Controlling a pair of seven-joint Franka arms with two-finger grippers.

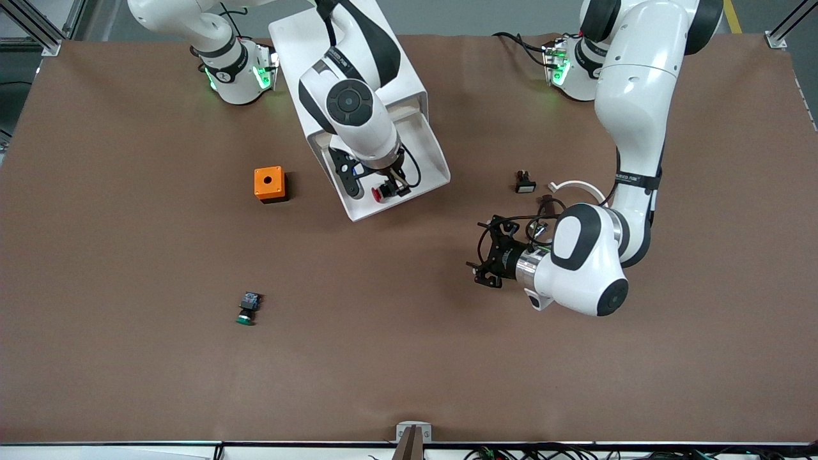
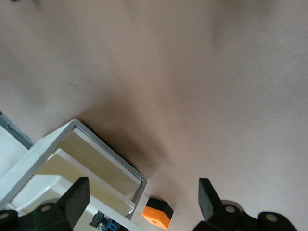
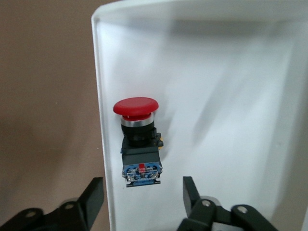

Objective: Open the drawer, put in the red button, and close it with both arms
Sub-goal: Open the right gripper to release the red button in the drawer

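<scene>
From my station I see a brown table surface [image 1: 409, 358] filling nearly the whole front view, with a pale edge strip and cables along its near side. Nearest to the camera lies the green-capped button [image 1: 247, 308], toward the right arm's end of the table. Farther up, the left gripper [image 1: 484, 254] hangs well above bare table, its fingers [image 2: 74, 199] spread wide with nothing between them; that arm is waiting. Farther still sit the orange box [image 1: 270, 184] and a small black-and-white part [image 1: 524, 182], well apart, with the pulled-out drawer [image 1: 358, 207] between them.

The red button [image 3: 139, 140] lies on its side in the drawer, near the drawer's front wall, red cap pointing away from the right gripper [image 3: 139, 197]. That gripper hovers just over the button, and I see its fingers [image 3: 91, 199] parted and clear of the button's black body. The white cabinet [image 1: 294, 45] stands at the table's top edge between the two arm bases. Around the table I make out grey floor and aluminium frame posts [image 1: 38, 29] at the corners.
</scene>
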